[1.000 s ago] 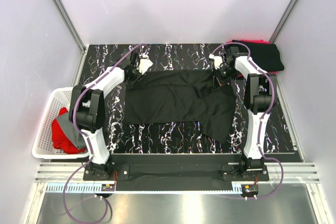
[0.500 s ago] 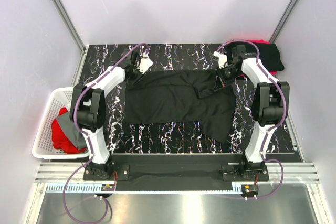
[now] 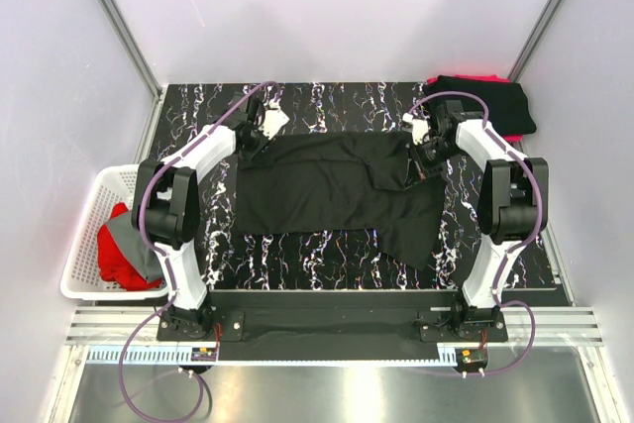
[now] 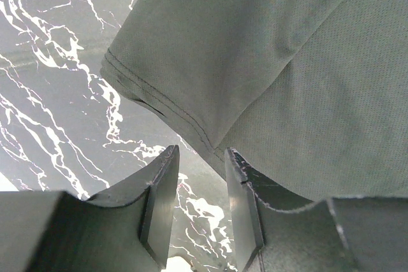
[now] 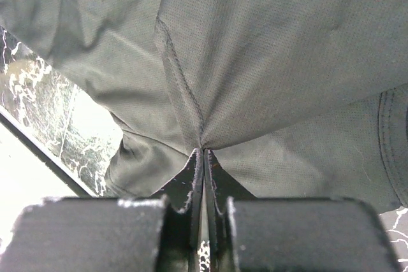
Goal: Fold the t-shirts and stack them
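Note:
A black t-shirt (image 3: 337,185) lies spread across the middle of the marble table. My right gripper (image 3: 424,151) is shut on a pinch of its cloth at the right shoulder seam (image 5: 191,119), with the sleeve partly folded inward. My left gripper (image 3: 253,139) is open at the shirt's far left corner; its fingers (image 4: 162,183) stand just off the hemmed sleeve edge (image 4: 159,103), with bare table between them. A folded black shirt on a red one (image 3: 490,104) lies at the far right corner. Red and grey shirts (image 3: 124,250) sit in the basket.
A white slatted basket (image 3: 84,240) stands off the table's left edge. Metal frame posts and white walls close in the table on the left, right and back. The arm bases stand at the near edge.
My right gripper has moved toward the near side and slightly right, drawing the shirt's right shoulder and sleeve inward. The left arm has not moved.

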You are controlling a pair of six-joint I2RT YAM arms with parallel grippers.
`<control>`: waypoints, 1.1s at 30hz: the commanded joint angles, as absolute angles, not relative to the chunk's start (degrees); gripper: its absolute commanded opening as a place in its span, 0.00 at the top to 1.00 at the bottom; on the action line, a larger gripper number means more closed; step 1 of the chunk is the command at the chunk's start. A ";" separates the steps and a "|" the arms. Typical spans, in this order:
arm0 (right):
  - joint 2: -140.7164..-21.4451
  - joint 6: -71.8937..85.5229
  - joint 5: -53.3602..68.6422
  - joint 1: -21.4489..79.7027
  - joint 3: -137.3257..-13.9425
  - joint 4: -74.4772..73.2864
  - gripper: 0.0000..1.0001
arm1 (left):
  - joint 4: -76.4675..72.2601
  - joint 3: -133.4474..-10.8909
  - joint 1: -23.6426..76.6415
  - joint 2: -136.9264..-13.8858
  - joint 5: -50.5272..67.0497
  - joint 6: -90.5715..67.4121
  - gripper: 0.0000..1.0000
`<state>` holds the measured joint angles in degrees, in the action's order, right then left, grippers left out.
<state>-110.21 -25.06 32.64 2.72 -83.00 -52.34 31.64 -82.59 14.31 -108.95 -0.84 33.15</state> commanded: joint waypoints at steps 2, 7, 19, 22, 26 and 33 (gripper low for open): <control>-106.96 -25.40 33.23 2.64 -82.53 -52.47 0.87 | 30.67 -83.58 14.50 -107.84 -1.32 33.57 0.60; -106.35 -26.54 30.68 2.37 -85.33 -51.86 0.61 | 30.67 -84.81 14.41 -108.28 -1.93 34.71 0.60; -118.80 -25.75 21.88 -2.11 -103.35 -42.54 0.62 | 32.16 -96.06 11.60 -117.06 -7.90 32.70 0.54; -123.39 -24.26 21.88 -2.29 -107.39 -42.54 0.63 | 34.10 -99.13 11.17 -120.23 -9.23 32.17 0.55; -127.79 -23.03 22.41 -2.29 -111.52 -42.45 0.63 | 34.89 -101.24 10.72 -123.31 -9.14 31.81 0.55; -131.39 -24.26 20.92 -2.29 -112.67 -42.45 0.64 | 38.31 -105.02 10.29 -127.87 -9.49 32.17 0.56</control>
<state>-131.72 -24.10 22.11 -2.61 -109.16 -43.16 36.60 -100.86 10.87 -126.65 -8.08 32.51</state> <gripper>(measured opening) 0.365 0.441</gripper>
